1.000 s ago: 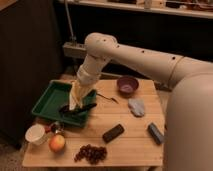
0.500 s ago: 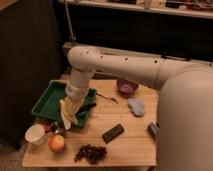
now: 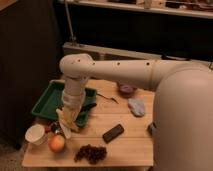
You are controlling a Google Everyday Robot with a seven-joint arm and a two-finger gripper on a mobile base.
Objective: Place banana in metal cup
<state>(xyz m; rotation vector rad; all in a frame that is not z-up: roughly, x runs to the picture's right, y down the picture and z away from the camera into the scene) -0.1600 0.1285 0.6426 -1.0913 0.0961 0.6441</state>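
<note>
My gripper [image 3: 64, 121] hangs from the wrist at the front edge of the green tray [image 3: 47, 100]. It is shut on the pale yellow banana [image 3: 67, 120], which points down and to the right. The gripper is just right of the white cup [image 3: 36, 134] and above the apple [image 3: 56, 143]. The metal cup is hidden behind the gripper and banana; only a small dark patch [image 3: 52, 128] shows between the white cup and the gripper.
On the wooden table [image 3: 130, 145] lie dark grapes [image 3: 90, 153], a black rectangular block [image 3: 113, 133], a blue-grey cloth [image 3: 136, 106] and a purple bowl [image 3: 126, 90]. My arm [image 3: 125, 75] spans the table's back. A dark wall stands to the left.
The arm has swung left and down, carrying the gripper with the banana from over the tray to its front edge, beside the white cup.
</note>
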